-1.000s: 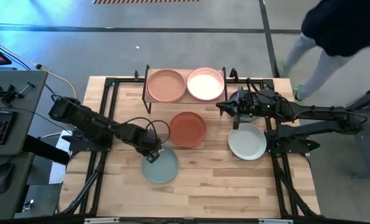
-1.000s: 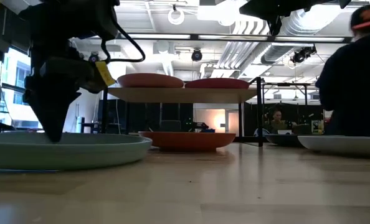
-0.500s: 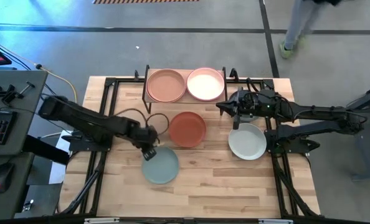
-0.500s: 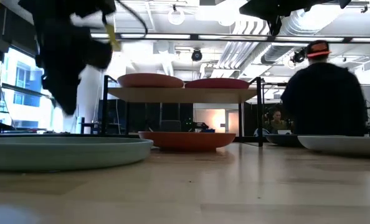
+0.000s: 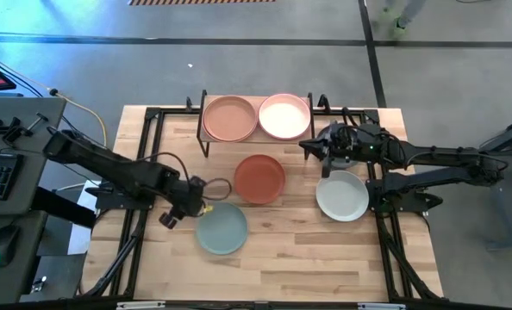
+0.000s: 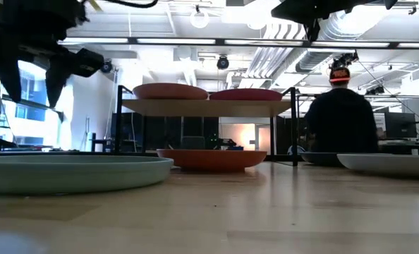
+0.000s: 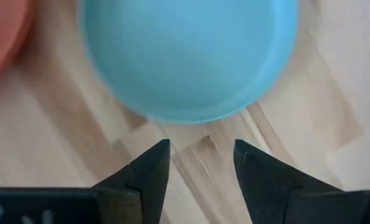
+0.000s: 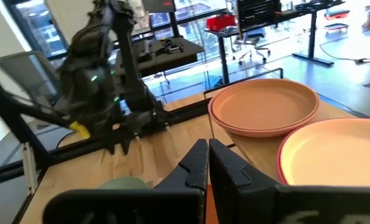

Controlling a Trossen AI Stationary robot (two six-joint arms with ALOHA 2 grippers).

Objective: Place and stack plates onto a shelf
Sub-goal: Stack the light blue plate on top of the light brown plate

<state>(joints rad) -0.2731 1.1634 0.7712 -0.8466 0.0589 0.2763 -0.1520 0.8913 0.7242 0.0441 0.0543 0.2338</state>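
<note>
Two plates — peach plate (image 5: pixel 230 119) and light pink plate (image 5: pixel 284 116) — sit on the shelf (image 5: pixel 206 138) at 12 o'clock. The left gripper (image 5: pixel 167 219) has lifted off the sage green plate (image 5: pixel 221 230), now empty at its 9 o'clock, jaws spread. The left wrist view and the low view show that gap. The right gripper (image 5: pixel 305 147) stays shut at 2 o'clock.
</note>
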